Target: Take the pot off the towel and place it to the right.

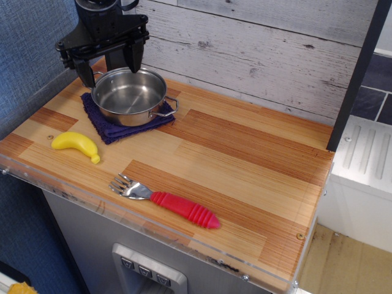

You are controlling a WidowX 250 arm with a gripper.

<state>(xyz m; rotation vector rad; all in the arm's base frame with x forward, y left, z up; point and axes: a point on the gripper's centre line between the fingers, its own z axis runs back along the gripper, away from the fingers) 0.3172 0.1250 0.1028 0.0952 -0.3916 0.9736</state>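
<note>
Steel pot (129,95): sits on the navy towel (120,124), wire handles pointing back-left and front-right.
Gripper (101,63): jaws spread wide, empty (poised behind the pot's far rim).
Tabletop (245,165): bare wood right of the pot.
</note>
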